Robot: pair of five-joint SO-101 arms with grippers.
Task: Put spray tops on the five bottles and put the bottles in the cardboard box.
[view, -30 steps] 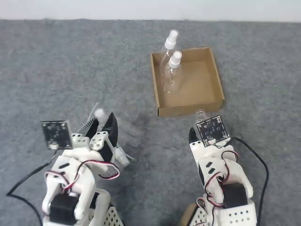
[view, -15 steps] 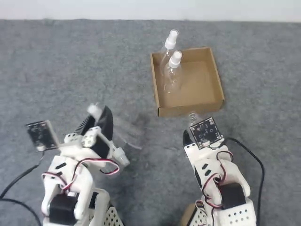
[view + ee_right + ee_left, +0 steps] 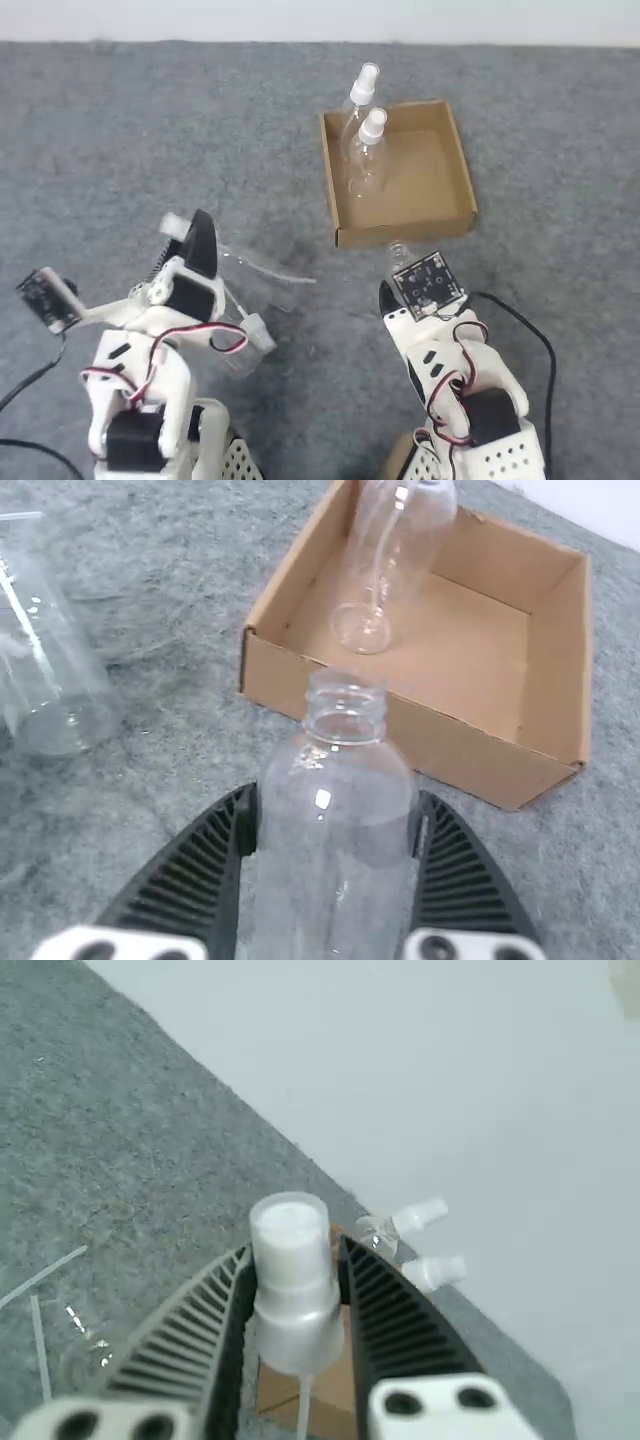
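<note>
My left gripper is shut on a white spray top. In the high view this spray top is held up at the left, and its thin dip tube trails to the right. My right gripper is shut on a clear, uncapped bottle held upright. That bottle's open neck shows just in front of the cardboard box. Two capped bottles lean in the box's left side.
Clear, uncapped bottles lie on the grey carpet between the arms, one under the dip tube and one beside the left arm. One lying bottle also appears in the right wrist view. Open carpet lies to the far left and right of the box.
The left arm swung to the left and tilted, carrying the spray top with its tube. The right arm shifted slightly left with its bottle.
</note>
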